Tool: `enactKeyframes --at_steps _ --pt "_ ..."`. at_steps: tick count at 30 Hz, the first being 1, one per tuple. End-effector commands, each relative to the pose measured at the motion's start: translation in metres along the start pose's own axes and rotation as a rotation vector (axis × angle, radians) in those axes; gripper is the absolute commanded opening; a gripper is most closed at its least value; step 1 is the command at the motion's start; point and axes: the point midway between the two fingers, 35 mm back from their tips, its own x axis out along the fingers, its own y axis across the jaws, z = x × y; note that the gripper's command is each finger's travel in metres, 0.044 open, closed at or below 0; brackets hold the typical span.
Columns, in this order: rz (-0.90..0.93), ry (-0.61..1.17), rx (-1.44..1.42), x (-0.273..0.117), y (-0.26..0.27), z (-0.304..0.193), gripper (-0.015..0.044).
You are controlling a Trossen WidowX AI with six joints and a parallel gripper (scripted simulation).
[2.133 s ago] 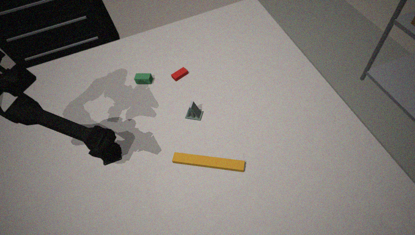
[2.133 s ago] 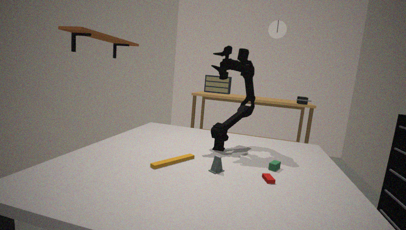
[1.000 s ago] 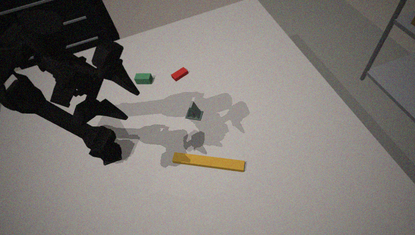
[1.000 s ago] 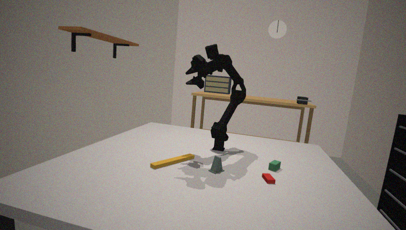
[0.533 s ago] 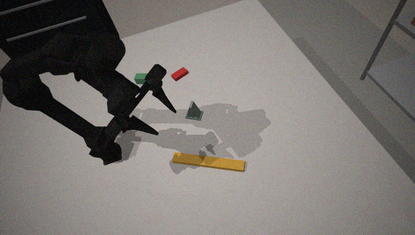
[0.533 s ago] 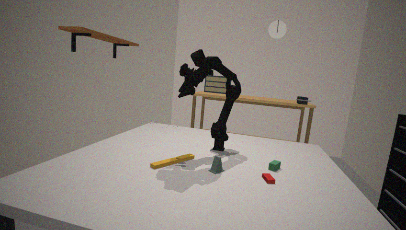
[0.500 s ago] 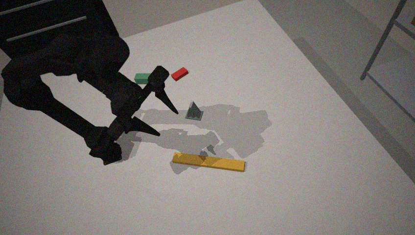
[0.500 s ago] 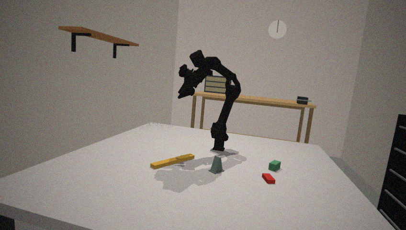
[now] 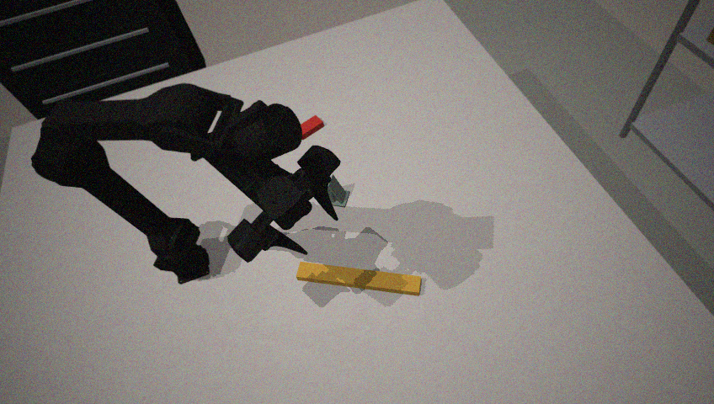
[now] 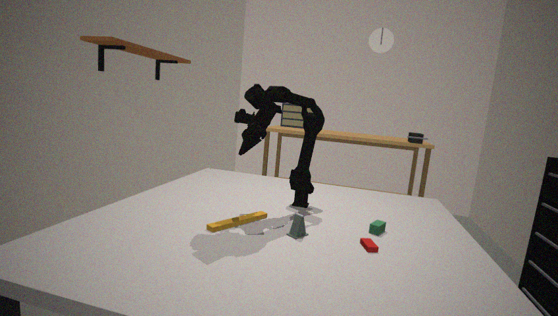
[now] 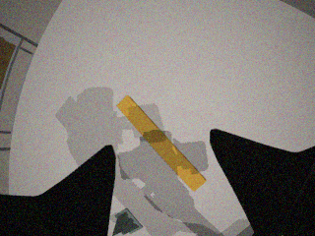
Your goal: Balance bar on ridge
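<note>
A long yellow bar (image 9: 350, 279) (image 10: 237, 221) (image 11: 167, 149) lies flat on the table. The ridge, a small grey-green wedge on a thin base (image 9: 338, 194) (image 10: 297, 226) (image 11: 126, 222), stands upright with nothing on it; the arm hides part of it in the top view. My gripper (image 9: 322, 236) (image 11: 161, 144) is open and empty, high above the table. In the wrist view the bar shows between and beyond the fingertips, slanting from upper left to lower right. In the exterior view the fingers overlap and point down to the left, well above the bar.
A red block (image 9: 311, 127) (image 10: 369, 245) and a green block (image 10: 377, 227) lie on the table to the right of the ridge in the exterior view. The green block is hidden in the top view. The arm's shadow falls around the bar.
</note>
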Motion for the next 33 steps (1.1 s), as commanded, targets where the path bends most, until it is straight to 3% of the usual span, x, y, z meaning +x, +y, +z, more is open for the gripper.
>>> enactKeyframes --at_steps 1,25,33 --pt "-0.024 0.078 -0.089 0.021 0.002 -0.011 0.0315" --pt "-0.054 0.544 -0.623 0.124 0.0 -0.083 0.0315" --pt "-0.052 0.557 -0.637 0.133 -0.002 -0.088 0.0315"
